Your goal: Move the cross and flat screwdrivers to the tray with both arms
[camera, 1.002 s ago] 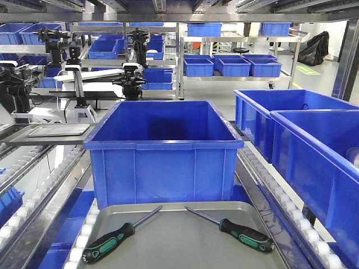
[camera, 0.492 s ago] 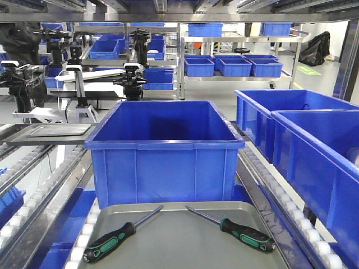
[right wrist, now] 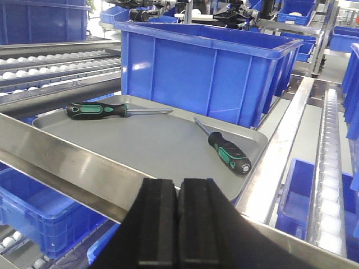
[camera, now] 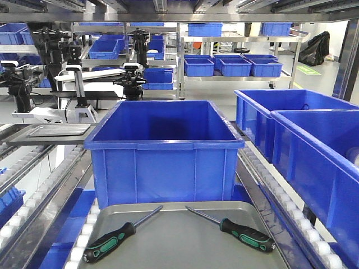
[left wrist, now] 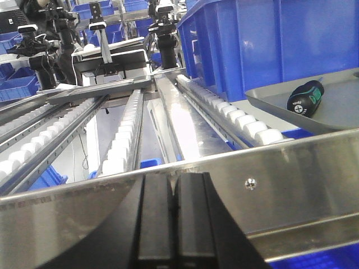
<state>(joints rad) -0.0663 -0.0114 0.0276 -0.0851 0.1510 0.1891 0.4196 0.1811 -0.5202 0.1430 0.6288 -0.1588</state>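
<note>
Roller conveyors flank our grey tray (camera: 174, 235); both screwdrivers (camera: 109, 242) (camera: 247, 234) lie inside it. We hold left gripper (left wrist: 174, 221) and right gripper (right wrist: 178, 221) pressed together, empty, keeping clear in front of the tray.

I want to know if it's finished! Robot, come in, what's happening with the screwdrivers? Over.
Left gripper shut, empty; right gripper shut, empty. Both screwdrivers lie flat in the grey tray, apart, tips toward the blue crate. Nothing in the way.
</note>
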